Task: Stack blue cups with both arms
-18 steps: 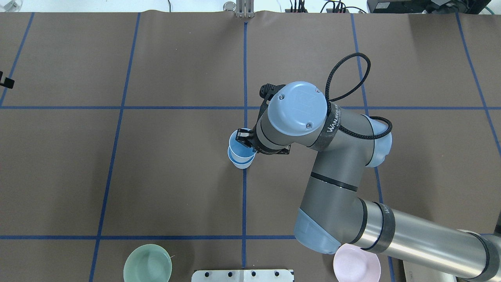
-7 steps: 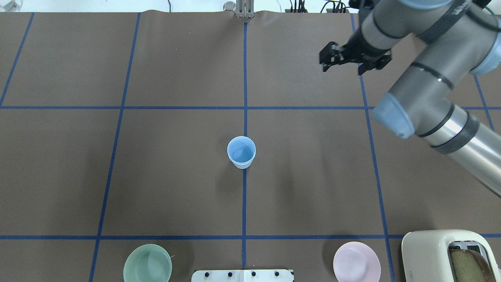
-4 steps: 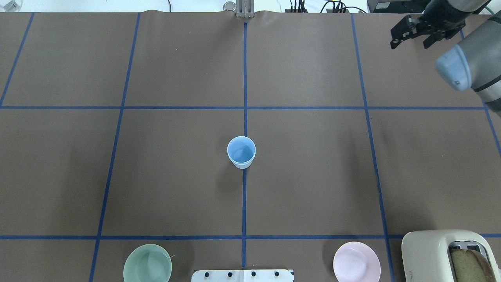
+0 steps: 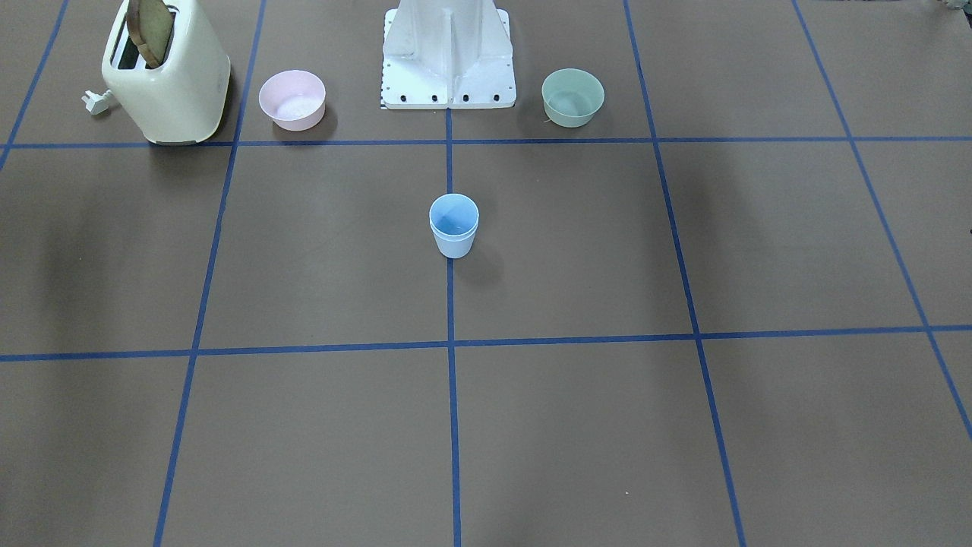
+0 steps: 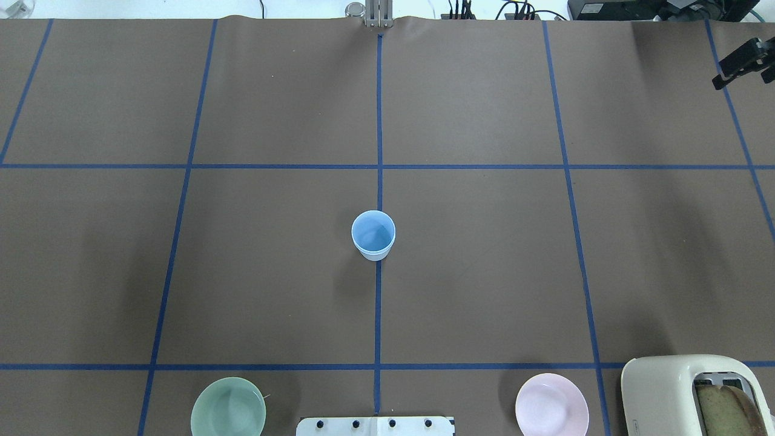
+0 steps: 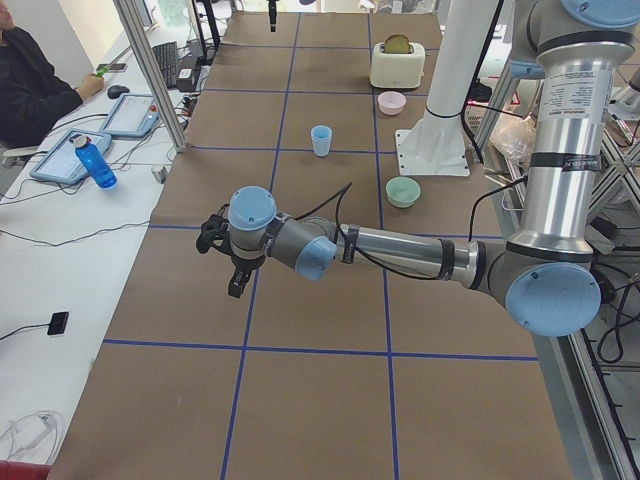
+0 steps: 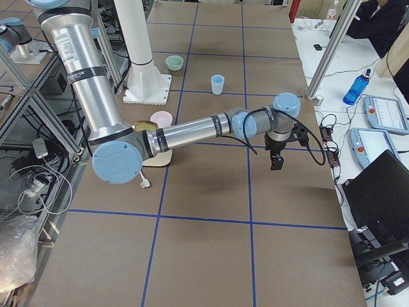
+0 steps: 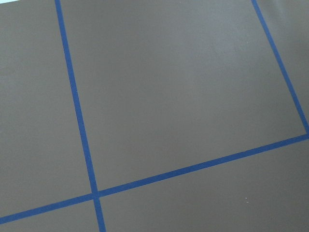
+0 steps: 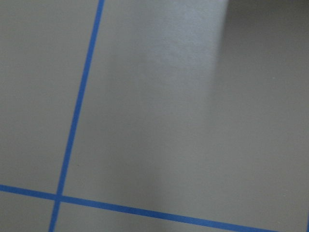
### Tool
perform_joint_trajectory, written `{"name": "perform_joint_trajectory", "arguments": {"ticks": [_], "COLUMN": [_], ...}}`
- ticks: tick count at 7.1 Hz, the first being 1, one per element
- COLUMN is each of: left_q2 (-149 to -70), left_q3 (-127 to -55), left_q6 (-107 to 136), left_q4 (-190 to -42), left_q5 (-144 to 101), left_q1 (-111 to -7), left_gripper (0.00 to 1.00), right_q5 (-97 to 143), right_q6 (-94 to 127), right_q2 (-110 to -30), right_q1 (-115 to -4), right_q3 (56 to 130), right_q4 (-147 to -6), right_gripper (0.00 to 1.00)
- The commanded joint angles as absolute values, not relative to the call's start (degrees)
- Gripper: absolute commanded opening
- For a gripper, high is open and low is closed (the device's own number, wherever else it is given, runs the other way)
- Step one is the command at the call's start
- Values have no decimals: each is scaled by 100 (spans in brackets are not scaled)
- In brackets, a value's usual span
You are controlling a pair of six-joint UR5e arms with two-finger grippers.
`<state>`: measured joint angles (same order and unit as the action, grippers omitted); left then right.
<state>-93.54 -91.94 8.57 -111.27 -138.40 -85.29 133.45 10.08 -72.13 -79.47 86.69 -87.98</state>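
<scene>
Two cups (image 5: 373, 235) nested, upright, mid-worktop (image 5: 484, 272). Left fingers (image 6: 236, 287) and right fingers (image 5: 735, 60) well clear of them; both pairs apart.

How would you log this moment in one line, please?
cups: nested, centre | left pincer: clear, side | right pincer: clear, side | stack: done

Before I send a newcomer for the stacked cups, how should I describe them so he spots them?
From the white base mount, follow the blue centre line outward. The blue cups stand on it, nested and upright. Unlike the pink bowl and green bowl flanking the mount, they are taller, narrower, pale blue.
</scene>
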Motion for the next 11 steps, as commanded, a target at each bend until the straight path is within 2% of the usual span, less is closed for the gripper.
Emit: {"name": "perform_joint_trajectory", "arguments": {"ticks": [1, 4, 11], "left_q2": [-9369, -9360, -9343], "left_q3": [-8836, -8684, -8710], "left_q6": [574, 264, 264], "left_q4": [-11127, -11101, -11101], "left_q5": [-13834, -14192, -14203], "left_q1": [-8700, -9149, -9149], "left_gripper": [98, 98, 98], "right_q5": [13377, 13324, 13104], "right_q6": [738, 747, 729], "right_q2": [-7409, -7365, -7260], "right_q1": [-8121, -8112, -8068], "right_q3": [8622, 8613, 8604], "right_q4": [-8798, -8789, -8789], "right_gripper": [100, 100, 100]}}
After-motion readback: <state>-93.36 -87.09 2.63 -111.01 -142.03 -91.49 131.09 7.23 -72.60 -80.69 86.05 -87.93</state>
